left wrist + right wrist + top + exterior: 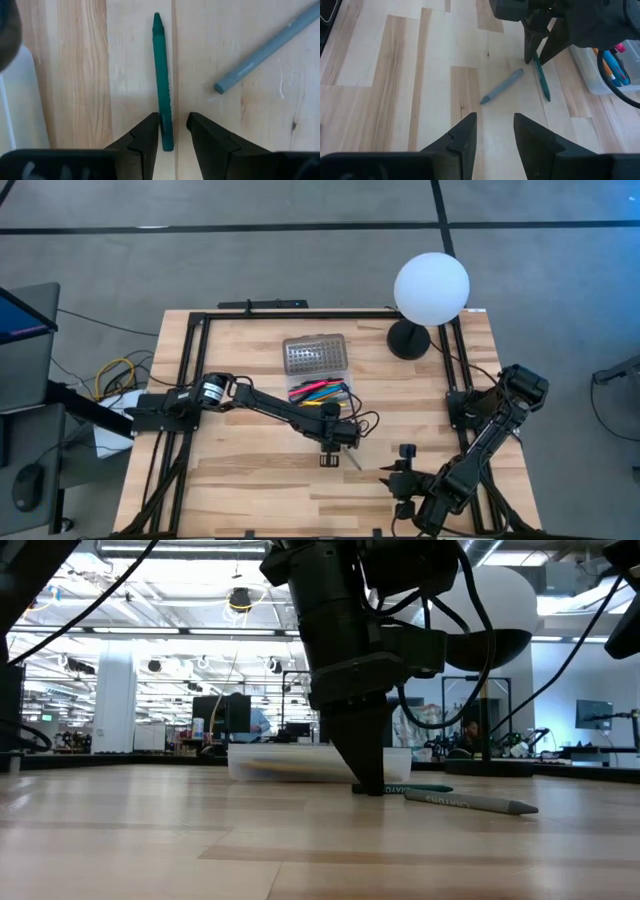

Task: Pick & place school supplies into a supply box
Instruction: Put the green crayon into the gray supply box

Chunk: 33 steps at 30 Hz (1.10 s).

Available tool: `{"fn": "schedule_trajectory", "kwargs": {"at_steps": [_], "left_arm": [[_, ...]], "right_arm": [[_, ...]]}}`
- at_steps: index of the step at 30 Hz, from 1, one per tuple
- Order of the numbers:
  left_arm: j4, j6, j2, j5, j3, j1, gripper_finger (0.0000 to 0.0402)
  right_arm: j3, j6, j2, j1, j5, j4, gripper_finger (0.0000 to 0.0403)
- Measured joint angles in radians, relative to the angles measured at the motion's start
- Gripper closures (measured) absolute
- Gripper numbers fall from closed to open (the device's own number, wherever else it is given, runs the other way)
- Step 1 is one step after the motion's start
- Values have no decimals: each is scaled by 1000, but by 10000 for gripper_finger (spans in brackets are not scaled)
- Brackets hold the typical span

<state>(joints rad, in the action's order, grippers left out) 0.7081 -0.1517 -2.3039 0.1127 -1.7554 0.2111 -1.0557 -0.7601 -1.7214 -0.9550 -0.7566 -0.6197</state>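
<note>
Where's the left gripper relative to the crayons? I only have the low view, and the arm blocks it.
Observer: The left gripper straddles the blunt end of the green crayon, one finger on each side, on the table.
Operator: Closed on it?
Observer: Not visibly. In the left wrist view a gap shows on one side of the crayon.
Operator: And the grey crayon?
Observer: The grey crayon lies loose beside the green one, angled away, untouched.
Operator: Right arm?
Observer: The right gripper waits open near the table's front edge, facing both crayons.
</note>
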Motion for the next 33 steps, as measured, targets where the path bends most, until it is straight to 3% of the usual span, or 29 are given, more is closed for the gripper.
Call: {"fn": "schedule_trajectory", "kwargs": {"at_steps": [10,22,33], "left_arm": [[-12,1,0,11,-1,-2,294],[-9,7,0,24,-2,-1,367],[-2,-6,0,70,-3,17,377]], "right_arm": [[0,0,0,0,2,0,281],[0,0,0,0,1,0,281],[0,0,0,0,1,0,281]]}}
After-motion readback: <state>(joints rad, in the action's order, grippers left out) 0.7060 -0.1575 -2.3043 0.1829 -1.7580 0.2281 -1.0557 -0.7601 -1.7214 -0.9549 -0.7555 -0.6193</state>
